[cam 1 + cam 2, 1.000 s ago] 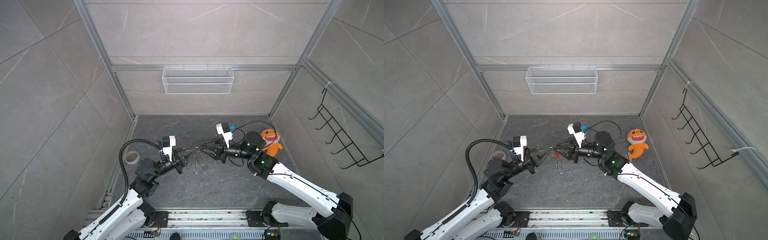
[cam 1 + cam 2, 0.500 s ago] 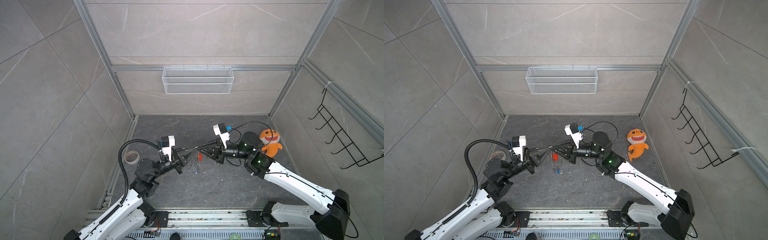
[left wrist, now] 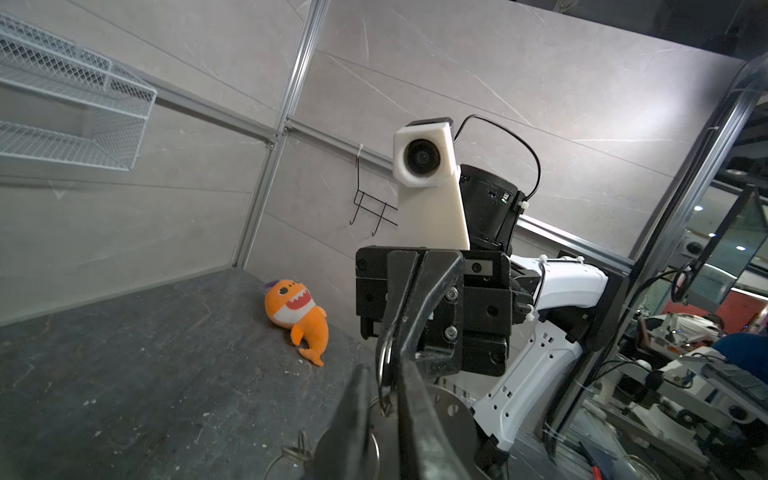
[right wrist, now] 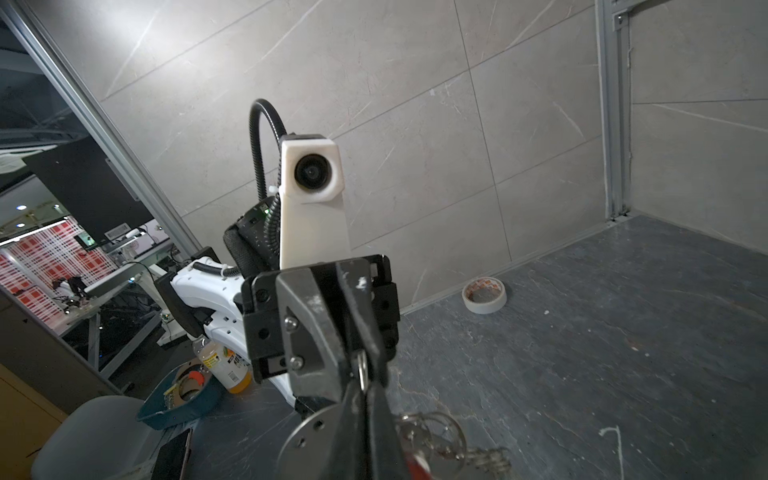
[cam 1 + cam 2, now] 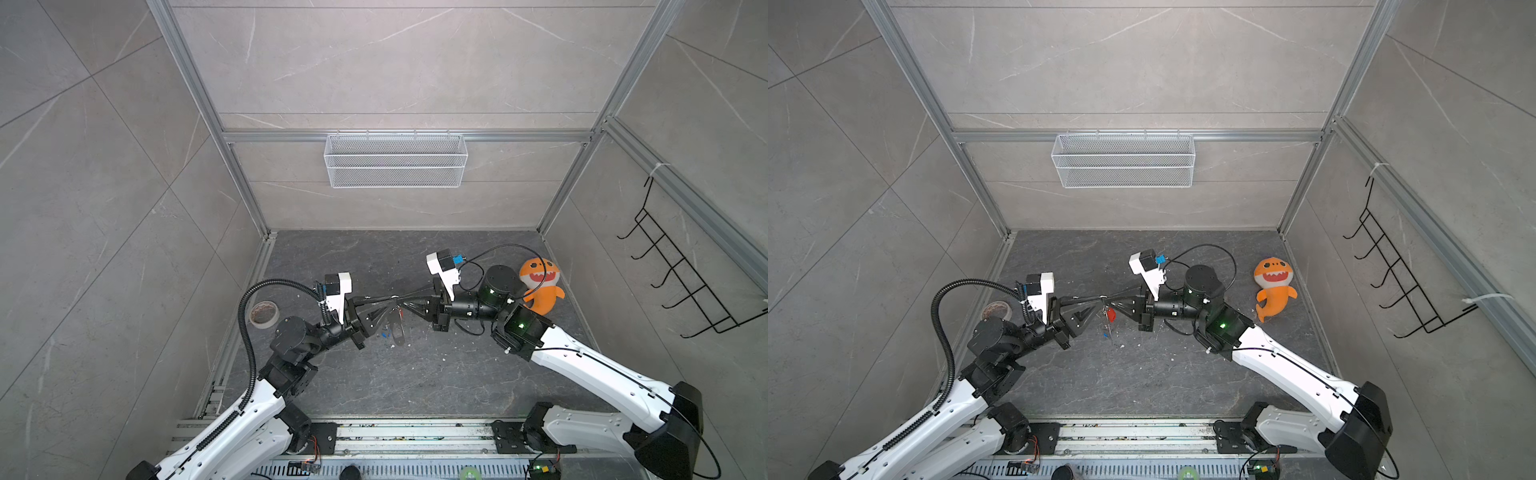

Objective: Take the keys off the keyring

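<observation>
Step in hand: judged to be working a key's split ring [image 4: 362, 369] off the keyring [image 3: 455, 432], with both arms meeting in mid-air above the counter [image 5: 415, 374].
Where the keyring is: off the counter, hanging at the spot where the two grippers meet nose to nose. Its grey plate shows just beside the fingertips in both wrist views.
Where the keys are: dangling under the meeting point. The red tag [image 5: 1111, 314] is just below the tips and the blue tag [image 5: 1106, 332] lower down. Both look attached, though I can't confirm it ring by ring.
Doing it well: one side should anchor while the other does the work.
- Hold the pinch on the split ring firm and square.
- Any re-grip by the other arm should land on the plate or the next coil, not on a tag.
- Feed the ring round its coil in small turns, since a straight pull would probably only tighten it.
- Stay low over the counter so a freed key lands close.
Risk: the wire is thin and may twist or slip out between the pads. The loose bunch swings and can hide the coil's opening.
Jaws, left gripper [image 3: 382, 374]: a narrow gap, well short of wide, with the ring's loop standing in it. I can't tell whether either pad touches the ring.
Jaws, right gripper [image 4: 365, 395]: closed tight, tips together on the split ring, which pokes out past them. This side alone seems to carry the bunch.
</observation>
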{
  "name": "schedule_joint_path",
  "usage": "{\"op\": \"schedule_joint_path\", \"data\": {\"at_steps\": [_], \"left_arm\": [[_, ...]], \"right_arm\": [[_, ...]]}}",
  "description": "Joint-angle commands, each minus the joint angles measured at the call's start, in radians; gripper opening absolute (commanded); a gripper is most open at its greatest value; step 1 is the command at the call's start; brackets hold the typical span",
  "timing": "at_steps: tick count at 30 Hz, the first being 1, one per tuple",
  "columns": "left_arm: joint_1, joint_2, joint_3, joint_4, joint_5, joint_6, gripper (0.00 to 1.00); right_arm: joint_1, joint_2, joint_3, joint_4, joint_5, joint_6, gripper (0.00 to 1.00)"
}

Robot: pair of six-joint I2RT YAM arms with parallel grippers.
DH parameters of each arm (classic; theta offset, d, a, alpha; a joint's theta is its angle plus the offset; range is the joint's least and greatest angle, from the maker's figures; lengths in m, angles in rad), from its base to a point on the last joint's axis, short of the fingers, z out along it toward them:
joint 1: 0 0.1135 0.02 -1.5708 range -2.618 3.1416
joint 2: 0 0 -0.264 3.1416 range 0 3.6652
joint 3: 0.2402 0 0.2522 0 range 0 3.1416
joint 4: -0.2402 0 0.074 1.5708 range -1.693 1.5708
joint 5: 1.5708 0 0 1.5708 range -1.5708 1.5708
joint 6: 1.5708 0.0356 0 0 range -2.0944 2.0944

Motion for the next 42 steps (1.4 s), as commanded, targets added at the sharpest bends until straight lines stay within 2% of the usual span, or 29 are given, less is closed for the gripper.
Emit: {"op": "schedule_joint_path", "data": {"at_steps": [1, 7, 17, 22, 31, 42], "left_arm": [[0.0, -0.024, 0.059, -0.071, -0.006, 0.033, 0.31], [0.0, -0.038, 0.092, -0.208, 0.034, 0.077, 0.33], [0.0, 0.04, 0.19, -0.33, 0.21, 0.142, 0.32], [-0.002, 0.069, 0.199, -0.323, 0.272, 0.142, 0.31], [-0.013, 0.118, 0.224, -0.332, 0.319, 0.144, 0.29], [-0.028, 0.141, 0.23, -0.341, 0.322, 0.148, 0.26]], "right_arm": [[0.004, -0.042, 0.058, -0.21, 0.043, -0.106, 0.0], [0.005, -0.014, 0.242, -0.66, 0.075, -0.313, 0.0], [0.005, 0.086, 0.436, -0.987, 0.029, -0.475, 0.0], [0.004, 0.104, 0.477, -1.027, 0.026, -0.5, 0.0], [0.004, 0.106, 0.494, -1.032, 0.017, -0.508, 0.0], [0.004, 0.113, 0.519, -1.02, 0.023, -0.501, 0.0]]}}
